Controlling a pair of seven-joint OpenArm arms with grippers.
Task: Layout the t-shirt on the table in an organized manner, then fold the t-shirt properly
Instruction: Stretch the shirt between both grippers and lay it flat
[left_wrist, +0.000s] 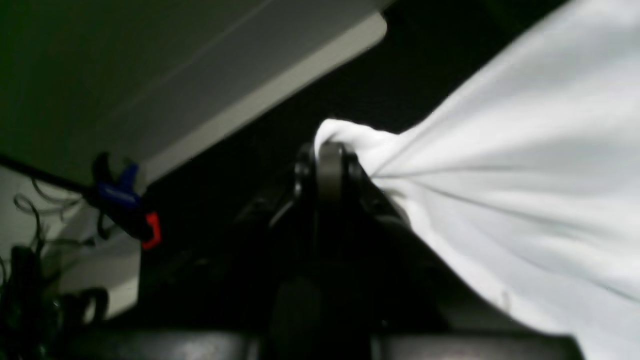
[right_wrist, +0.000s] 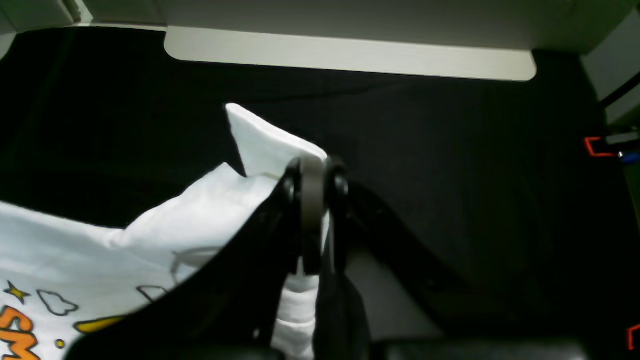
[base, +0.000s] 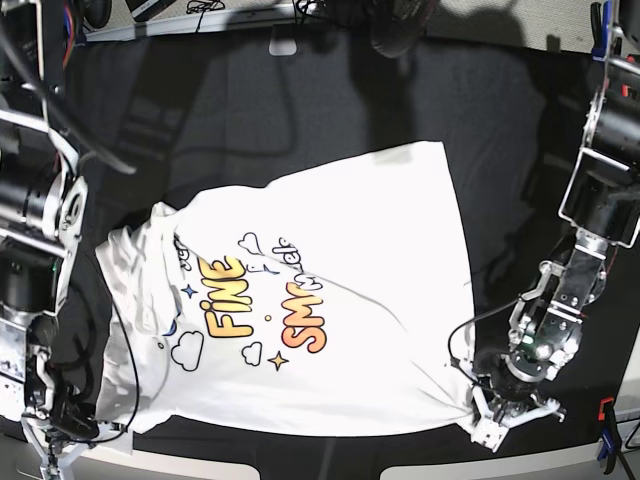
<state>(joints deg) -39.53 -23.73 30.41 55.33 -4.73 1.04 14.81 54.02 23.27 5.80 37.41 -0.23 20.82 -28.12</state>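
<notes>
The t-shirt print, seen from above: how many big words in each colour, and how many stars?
On the t-shirt:
Yellow words: 1
Orange words: 1
Yellow stars: 1
Blue stars: 1
Total: 4
Smaller lettering above is too small to read.

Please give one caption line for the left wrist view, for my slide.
Left gripper shut on a bunched corner of the white t-shirt, above the black table.

White t-shirt printed with orange and yellow words lies on black table.

White t-shirt print-up, spread on black table
</notes>
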